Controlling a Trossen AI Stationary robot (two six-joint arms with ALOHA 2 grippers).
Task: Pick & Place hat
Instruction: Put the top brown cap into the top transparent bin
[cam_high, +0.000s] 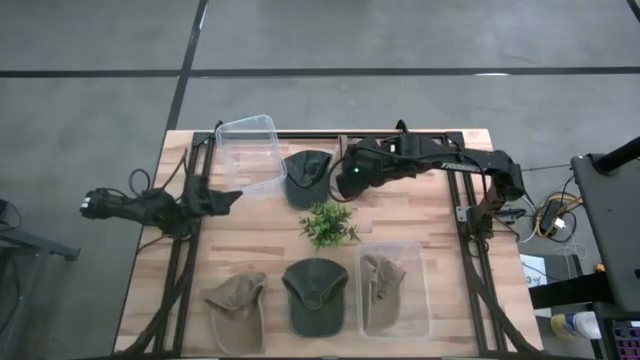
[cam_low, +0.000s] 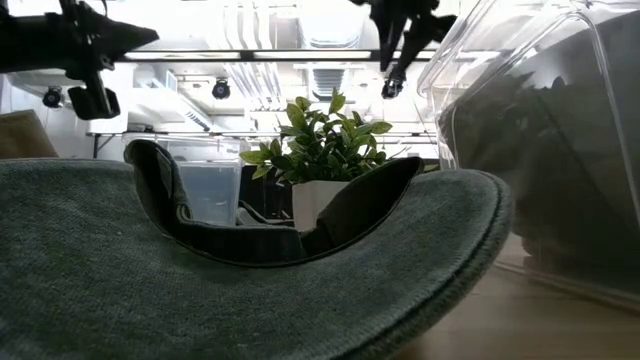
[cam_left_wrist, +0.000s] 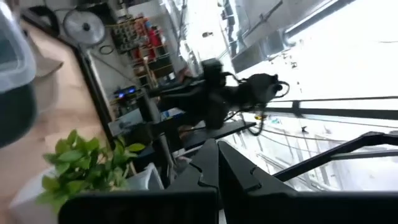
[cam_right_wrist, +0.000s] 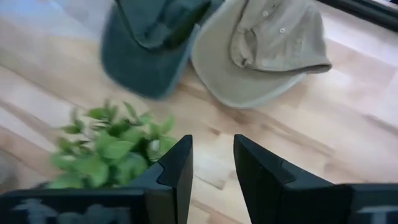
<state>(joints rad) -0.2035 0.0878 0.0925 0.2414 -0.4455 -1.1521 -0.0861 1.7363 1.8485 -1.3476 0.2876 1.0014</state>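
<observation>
Five soft cloth hats lie on the slatted wooden desk (cam_high: 430, 225). A dark green hat (cam_high: 305, 176) lies at about 12 o'clock from the desk's centre, its curved brim just beside an empty clear plastic bin (cam_high: 249, 153) with rounded corners, and a tan hat lies on its other side. Along the 6 o'clock edge a tan hat (cam_high: 236, 305) sits at 7 o'clock, a second dark green hat (cam_high: 315, 293) at 6 o'clock beside it, and another tan hat (cam_high: 379, 285) lies crumpled inside a second clear plastic bin (cam_high: 421, 300) at 5 o'clock. In the low view the green hat's felt-like brim fills the foreground.

A small leafy potted plant (cam_high: 327, 224) in a white pot stands at the desk's centre, between the two green hats.

The right hand (cam_high: 340, 179) hovers at 1 o'clock, just beside the far green hat and above the plant. In the right wrist view its two dark, blocky fingers (cam_right_wrist: 176, 171) stand partly open with bare wood between them, holding nothing.

The left hand (cam_high: 232, 198) sits at 9 o'clock, near the empty bin, its fingers pressed together on nothing.
</observation>
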